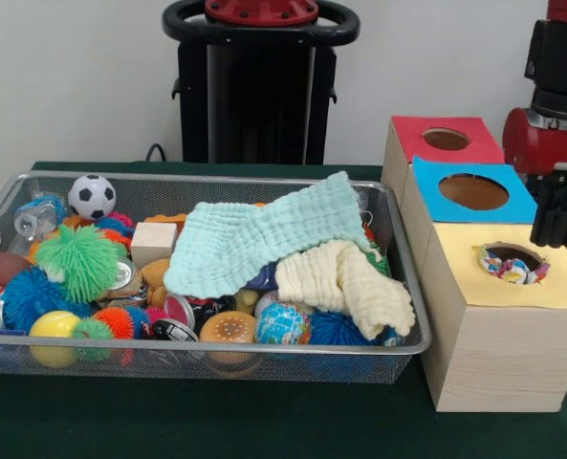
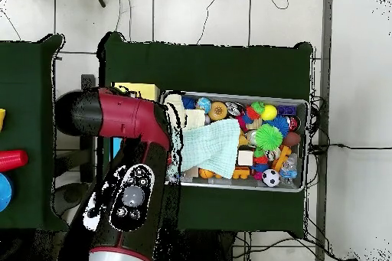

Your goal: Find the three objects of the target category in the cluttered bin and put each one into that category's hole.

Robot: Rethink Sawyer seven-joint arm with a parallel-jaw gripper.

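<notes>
The wire-mesh bin [image 1: 216, 178] stands on the green table, full of toys, and also shows in the overhead view [image 2: 237, 94]. One polka-dot cloth bundle [image 1: 512, 265] sits in the hole of the yellow-topped box [image 1: 493, 335]. No other polka-dot bundle shows clearly in the bin; two cloths cover much of its middle and right. My gripper [image 1: 554, 229] hangs at the right edge, just above and behind the yellow box's hole. In the overhead view the arm [image 2: 130, 158] hides the gripper and most of the boxes.
A mint cloth [image 1: 264, 239] and a cream cloth [image 1: 345, 282] lie over the toys. A soccer ball [image 1: 92, 195], a green spiky ball [image 1: 76, 260] and a wood block [image 1: 153, 241] lie at the left. A red-topped box [image 1: 412, 143] and a blue-topped box [image 1: 436, 196] stand behind the yellow one.
</notes>
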